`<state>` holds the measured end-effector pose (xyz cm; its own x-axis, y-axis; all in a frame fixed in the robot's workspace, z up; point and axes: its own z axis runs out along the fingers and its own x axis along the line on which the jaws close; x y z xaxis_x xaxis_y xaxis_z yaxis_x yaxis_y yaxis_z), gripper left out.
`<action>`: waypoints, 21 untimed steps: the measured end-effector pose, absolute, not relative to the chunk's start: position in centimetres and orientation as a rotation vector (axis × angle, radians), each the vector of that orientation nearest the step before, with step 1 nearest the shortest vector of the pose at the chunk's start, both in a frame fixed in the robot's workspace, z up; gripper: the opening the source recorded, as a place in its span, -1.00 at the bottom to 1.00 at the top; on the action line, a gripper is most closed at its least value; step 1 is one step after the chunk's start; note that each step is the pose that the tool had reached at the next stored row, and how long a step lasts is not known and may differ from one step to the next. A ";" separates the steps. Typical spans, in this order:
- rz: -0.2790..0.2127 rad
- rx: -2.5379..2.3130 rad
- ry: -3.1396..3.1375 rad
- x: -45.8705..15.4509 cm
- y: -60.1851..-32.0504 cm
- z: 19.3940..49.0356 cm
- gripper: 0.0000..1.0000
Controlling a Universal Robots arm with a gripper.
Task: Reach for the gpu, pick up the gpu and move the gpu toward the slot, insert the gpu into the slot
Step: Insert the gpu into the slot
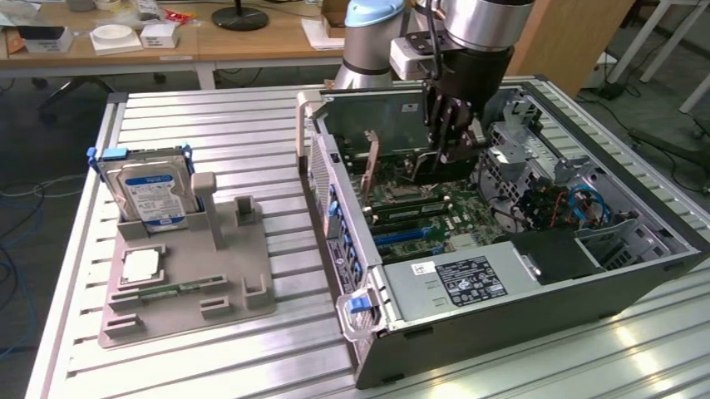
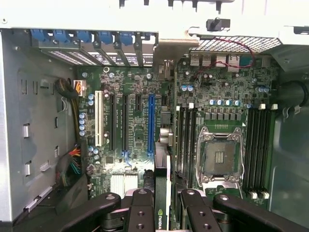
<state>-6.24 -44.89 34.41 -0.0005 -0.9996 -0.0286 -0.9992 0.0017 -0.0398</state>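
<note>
The gpu (image 2: 161, 186), a thin dark card seen edge-on, is clamped between the black fingers of my gripper (image 2: 161, 215). Its silver bracket (image 2: 169, 53) reaches toward the rear wall of the case. The slot (image 2: 151, 125), a long blue strip on the green motherboard (image 2: 135, 130), lies just beside the card's edge, toward the white slot. In the exterior view the gripper (image 1: 444, 160) hangs inside the open computer case and holds the gpu (image 1: 421, 173) upright above the board, with the blue slot (image 1: 401, 236) lower down.
The silver processor socket (image 2: 219, 157) and black memory slots (image 2: 256, 145) sit on the card's other side. A power supply (image 1: 466, 278) fills the case's near end. Outside, a hard drive (image 1: 150, 191) stands in a grey fixture (image 1: 189, 283) on the slatted table.
</note>
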 end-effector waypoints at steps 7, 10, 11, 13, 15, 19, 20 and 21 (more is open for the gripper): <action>-0.012 -2.186 2.188 -6.3 -45.2 34.4 -0.48; -0.012 -2.186 2.188 -6.3 -45.4 34.3 -0.48; -0.012 -2.186 2.188 -6.3 -45.4 34.3 -0.48; -0.012 -2.186 2.189 -6.3 -45.5 34.3 -0.48; -0.012 -2.186 2.189 -6.3 -45.5 34.2 -0.48; -0.012 -2.186 2.188 -6.3 -45.6 33.9 -0.48; -0.012 -2.186 2.189 -6.4 -45.6 33.9 -0.48; -0.012 -2.186 2.189 -6.4 -45.6 33.8 -0.48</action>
<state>-6.43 -45.63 33.83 -0.0006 -0.9996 -0.0286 -0.9992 0.0018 -0.0398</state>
